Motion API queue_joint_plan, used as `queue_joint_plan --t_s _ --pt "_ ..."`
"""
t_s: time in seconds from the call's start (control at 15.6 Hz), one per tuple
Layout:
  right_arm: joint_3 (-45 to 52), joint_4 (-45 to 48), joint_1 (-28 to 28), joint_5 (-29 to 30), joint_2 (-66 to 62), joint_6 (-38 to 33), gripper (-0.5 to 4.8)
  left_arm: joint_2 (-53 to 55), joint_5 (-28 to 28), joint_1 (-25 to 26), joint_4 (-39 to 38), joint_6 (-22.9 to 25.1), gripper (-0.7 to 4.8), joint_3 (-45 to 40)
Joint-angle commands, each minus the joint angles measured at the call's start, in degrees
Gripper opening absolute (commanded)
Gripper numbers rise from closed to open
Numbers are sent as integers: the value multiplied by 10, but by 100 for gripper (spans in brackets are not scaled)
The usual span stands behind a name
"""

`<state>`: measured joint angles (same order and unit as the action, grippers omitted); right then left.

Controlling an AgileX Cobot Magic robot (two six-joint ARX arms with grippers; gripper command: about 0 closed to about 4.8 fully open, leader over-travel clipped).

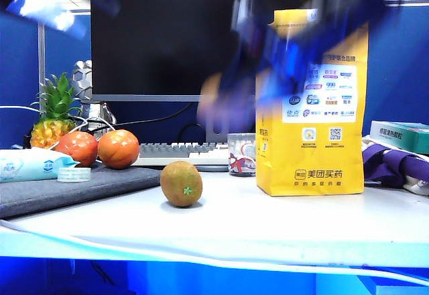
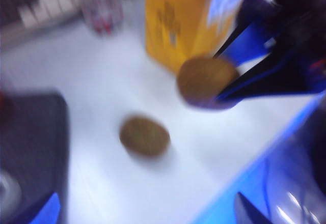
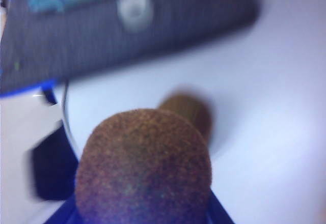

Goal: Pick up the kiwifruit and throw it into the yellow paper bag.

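The kiwifruit, brown with a purplish sheen, is clamped in my right gripper, lifted off the white table. In the exterior view it is a blurred brown patch in the blurred right gripper, just left of the yellow paper bag. The left wrist view shows the held kiwifruit in front of the bag. A second kiwifruit with a green star mark lies on the table. My left gripper hangs above the table, open and empty.
A grey mat at the left carries two orange-red fruits, a tissue pack and a tape roll. A pineapple, keyboard, glass cup and monitor stand behind. Purple cloth lies right of the bag.
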<state>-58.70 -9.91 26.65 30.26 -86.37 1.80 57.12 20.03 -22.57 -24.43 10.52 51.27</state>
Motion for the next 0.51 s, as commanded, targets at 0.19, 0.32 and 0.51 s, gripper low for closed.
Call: queue_joint_plan --t_s 0.19,0.32,0.51 --pt "-172 -71 0 -79 143 86 51 -7 8 0 92 -23 479 2" --pt "-217 -65 -8 -203 142 142 52 -7 7 0 105 -23 479 2" --pt "-221 -37 -61 -253 113 225 52 -6 8 0 104 -33 479 2"
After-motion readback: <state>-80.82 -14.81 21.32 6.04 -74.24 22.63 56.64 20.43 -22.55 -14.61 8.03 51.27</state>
